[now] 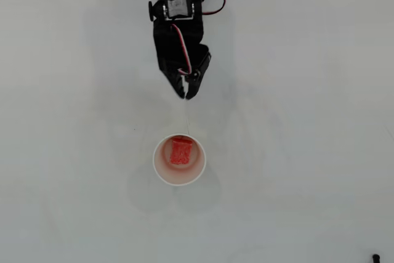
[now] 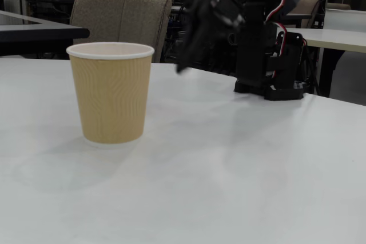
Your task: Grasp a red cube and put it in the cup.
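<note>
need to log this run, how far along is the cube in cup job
Done: the red cube lies inside the cup, which stands upright on the table. In hand: nothing; the tool is empty, its fingers nearly together, and it sits clear of the cup toward the arm's base in the overhead view. Left: nothing for the cube itself, perhaps only parking the arm.

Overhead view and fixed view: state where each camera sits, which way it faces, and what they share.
Overhead view: above the table, looking straight down at the cup holding the red cube; the arm enters from the top edge, gripper near-closed.
Fixed view: at table height, looking level across the table past the cup to the arm's base; gripper blurred.
Shared: cup, gripper, table.
</note>
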`<state>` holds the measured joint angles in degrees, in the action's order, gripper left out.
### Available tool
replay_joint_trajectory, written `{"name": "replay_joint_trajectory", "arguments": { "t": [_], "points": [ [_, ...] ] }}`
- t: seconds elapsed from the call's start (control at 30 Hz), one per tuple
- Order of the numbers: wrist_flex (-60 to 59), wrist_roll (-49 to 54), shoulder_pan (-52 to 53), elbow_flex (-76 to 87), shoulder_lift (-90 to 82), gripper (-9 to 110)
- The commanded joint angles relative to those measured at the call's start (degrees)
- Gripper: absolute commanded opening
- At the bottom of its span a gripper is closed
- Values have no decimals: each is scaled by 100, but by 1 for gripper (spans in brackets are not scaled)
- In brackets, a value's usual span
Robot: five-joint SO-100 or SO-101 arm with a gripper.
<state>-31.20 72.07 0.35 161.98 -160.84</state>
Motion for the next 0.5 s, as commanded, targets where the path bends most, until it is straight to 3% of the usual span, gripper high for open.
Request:
{"name": "replay_joint_trajectory", "arguments": {
  "t": [0.0,0.3,0.47],
  "points": [
    [-97,-299,-255,211,-211,0],
    [1670,-5098,-378,967,-844,0],
    [2505,-5722,-501,1652,-1125,0]
  ]
}}
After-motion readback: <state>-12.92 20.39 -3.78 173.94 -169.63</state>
